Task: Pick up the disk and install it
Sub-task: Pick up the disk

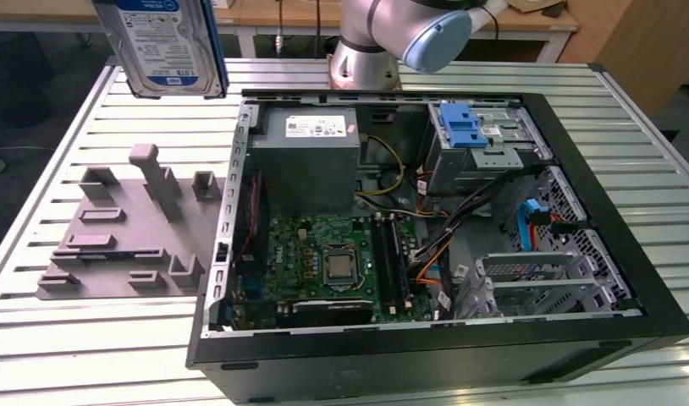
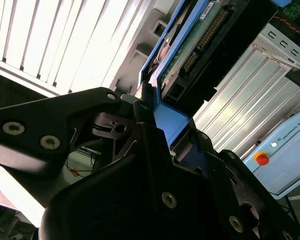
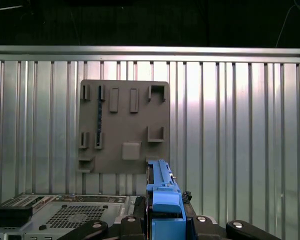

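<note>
The disk [image 1: 164, 42], silver with a white-and-blue label and a blue carrier frame, hangs upright high above the table, over the far corner on the exterior view's left, beside the open computer case [image 1: 615, 254]. In the second wrist view my gripper [image 2: 162, 125] is shut on the disk's blue carrier, and the disk's green circuit board [image 2: 197, 42] extends away from the fingers. In the first wrist view the blue edge of the disk [image 3: 162, 192] stands between the black fingers of the gripper [image 3: 162, 220].
A grey fixture plate [image 1: 130, 228] with raised blocks lies on the slatted table, left of the case in the exterior view. Inside the case are a grey power supply [image 1: 311, 152], a motherboard [image 1: 327, 262] and a blue-latched drive cage [image 1: 475, 135]. The arm's base [image 1: 367, 51] stands behind.
</note>
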Available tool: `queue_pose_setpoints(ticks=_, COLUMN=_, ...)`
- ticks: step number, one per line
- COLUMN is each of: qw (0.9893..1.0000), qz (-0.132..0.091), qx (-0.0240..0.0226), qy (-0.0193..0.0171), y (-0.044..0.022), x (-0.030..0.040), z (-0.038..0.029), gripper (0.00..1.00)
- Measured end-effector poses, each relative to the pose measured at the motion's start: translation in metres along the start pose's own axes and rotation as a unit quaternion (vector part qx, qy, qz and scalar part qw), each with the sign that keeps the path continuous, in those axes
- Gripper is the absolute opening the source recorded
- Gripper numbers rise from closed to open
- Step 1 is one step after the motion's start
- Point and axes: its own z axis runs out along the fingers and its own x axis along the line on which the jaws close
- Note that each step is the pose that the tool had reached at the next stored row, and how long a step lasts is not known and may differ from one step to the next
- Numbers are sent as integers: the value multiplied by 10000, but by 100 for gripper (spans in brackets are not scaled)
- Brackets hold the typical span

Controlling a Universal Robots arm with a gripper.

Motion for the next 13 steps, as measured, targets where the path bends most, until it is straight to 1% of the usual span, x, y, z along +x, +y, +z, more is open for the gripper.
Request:
queue_pose_setpoints(ticks=5, qw=10000, qz=-1, qx=0, qy=0, y=-2, x=10, z=0, gripper=36)
queue_pose_setpoints(ticks=7, qw=10000, qz=0, qx=-1, qy=0, y=-1, x=42, z=-1, gripper=36)
queue_pose_setpoints(ticks=11, qw=10000, qz=0, qx=0, qy=1, y=-2, x=128, z=-2, gripper=36)
queue_pose_setpoints(ticks=13, qw=10000, qz=0, qx=0, qy=1, y=-23, x=151, z=-3, gripper=36)
